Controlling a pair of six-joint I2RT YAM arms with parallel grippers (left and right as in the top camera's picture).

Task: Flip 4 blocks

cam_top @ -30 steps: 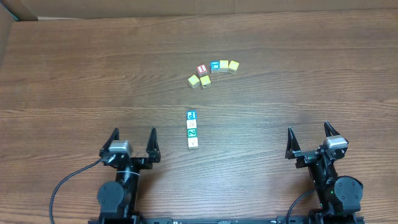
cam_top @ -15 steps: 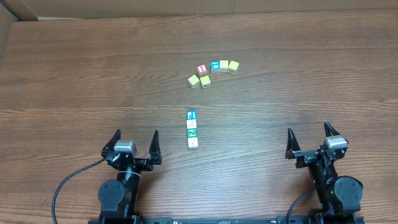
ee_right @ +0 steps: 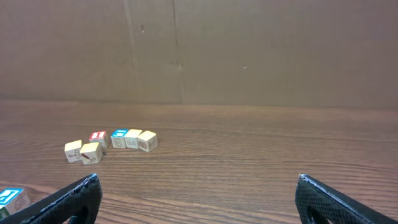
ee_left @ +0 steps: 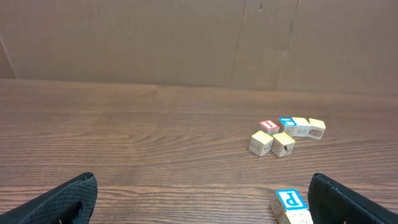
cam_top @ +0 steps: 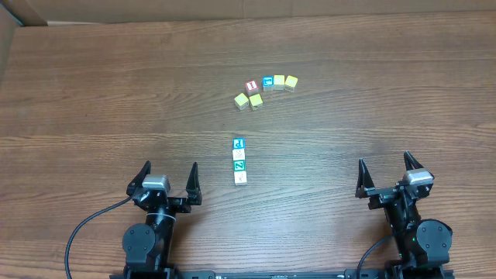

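Four blocks lie in a short column at the table's middle: a blue P block (cam_top: 239, 143), a pale patterned block (cam_top: 239, 154), a teal Z block (cam_top: 239, 165) and a cream block (cam_top: 240, 177). My left gripper (cam_top: 169, 172) stands open at the near left, well apart from the column. In the left wrist view the blue P block (ee_left: 290, 199) sits just inside the right finger (ee_left: 348, 200) of the left gripper (ee_left: 202, 205). My right gripper (cam_top: 384, 167) is open at the near right, nothing between its fingers. At the right wrist view's left edge only the P block (ee_right: 9, 196) shows, beside the open right gripper (ee_right: 199, 199).
A cluster of other cubes lies farther back: a red cube marked 1 (cam_top: 251, 87), a blue-faced cube (cam_top: 268, 82) and several plain yellow cubes (cam_top: 285, 81). A cardboard wall (ee_left: 199, 43) closes the table's far side. A cardboard corner (cam_top: 15, 12) shows at the back left.
The left gripper shifted slightly to the right and toward the near edge, then held still. The right arm and all blocks stayed put.
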